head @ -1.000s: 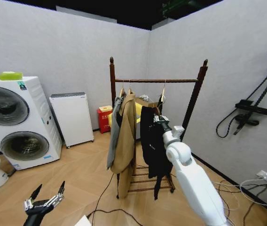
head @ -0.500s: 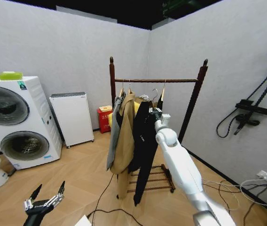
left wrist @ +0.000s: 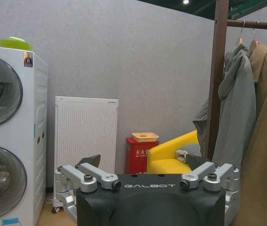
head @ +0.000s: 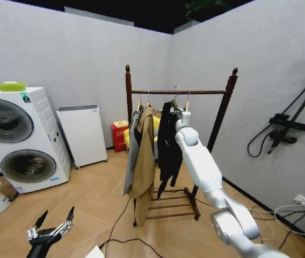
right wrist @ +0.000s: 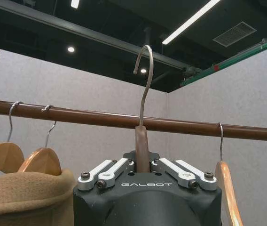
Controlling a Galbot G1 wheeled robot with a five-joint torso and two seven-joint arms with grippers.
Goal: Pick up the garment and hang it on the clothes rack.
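Note:
The garment, long, limp and black with small white marks, hangs from a wooden hanger at the middle of the clothes rack. My right gripper is shut on the hanger's neck just below the rail. In the right wrist view the metal hook rises well above the rail, its curve clear of the wood. Whether it is over the rail I cannot tell. My left gripper hangs low at the bottom left, open and holding nothing, with spread fingers.
A tan coat and a grey garment hang on the rail's left part, and an empty wooden hanger on its right. Stacked washing machines, a white unit, a red box and floor cables lie left and in front.
My right arm has lifted the black garment up and back toward the rail. The hanger's hook went from below the rail to above it. The left arm has not moved.

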